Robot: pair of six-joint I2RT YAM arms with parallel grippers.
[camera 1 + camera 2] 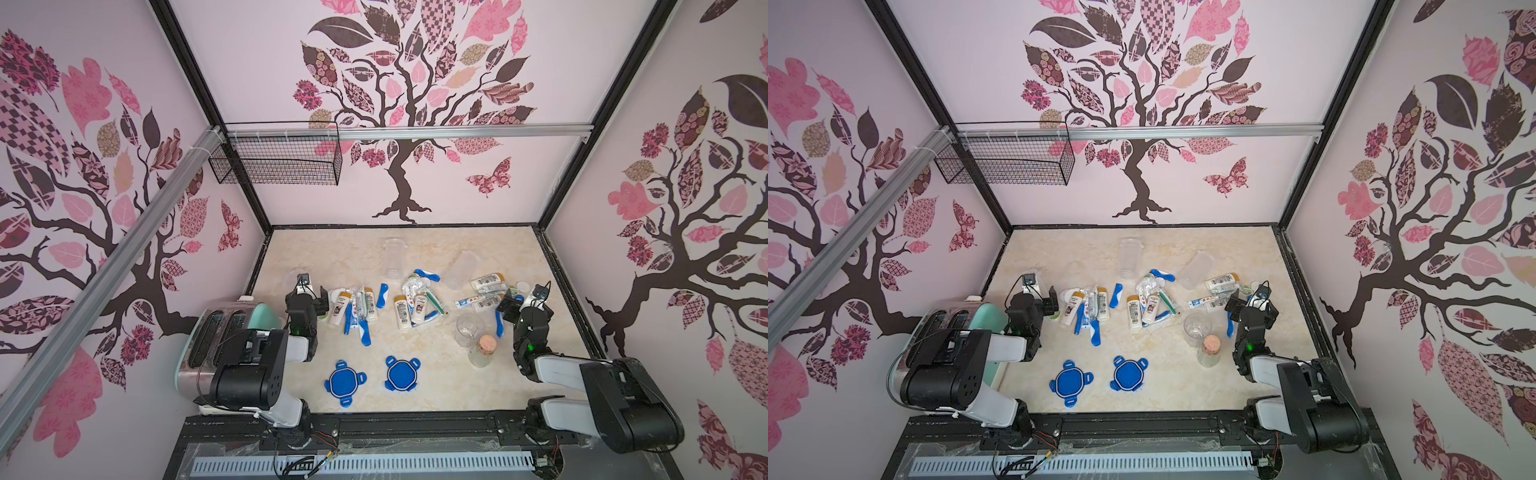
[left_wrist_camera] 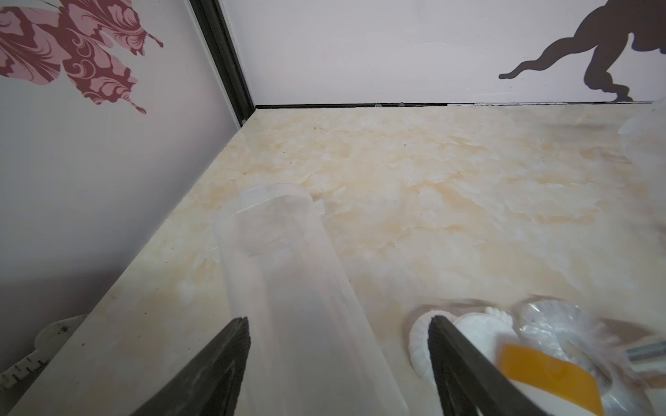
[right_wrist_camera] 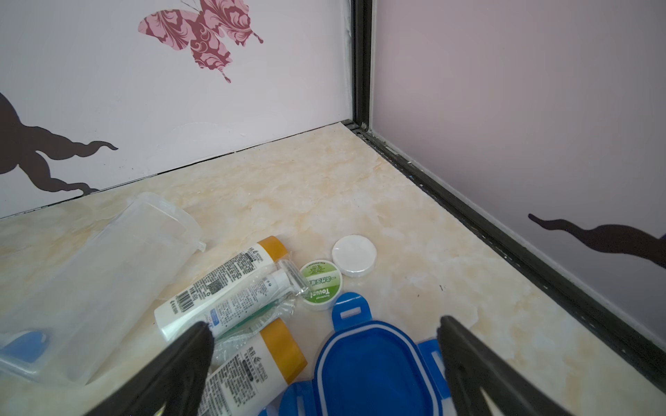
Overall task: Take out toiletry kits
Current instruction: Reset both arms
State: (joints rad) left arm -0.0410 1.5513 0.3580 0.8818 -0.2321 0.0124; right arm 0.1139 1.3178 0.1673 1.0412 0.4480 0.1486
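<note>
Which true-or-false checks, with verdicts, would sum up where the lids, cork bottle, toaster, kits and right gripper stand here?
1. Two blue lids lie on the table, off any jar. True.
2. The cork-stoppered bottle lies on its side. False: it stands upright.
3. The toaster sits at the robot's right. False: it sits at the robot's left.
4. The right gripper is open. True.
5. The toiletry kits are packed inside the clear jars. False: they lie loose on the table, outside the jars.

White tan-capped bottles (image 1: 401, 311), blue lids (image 1: 344, 382), cream marbled table (image 1: 457, 390).
</note>
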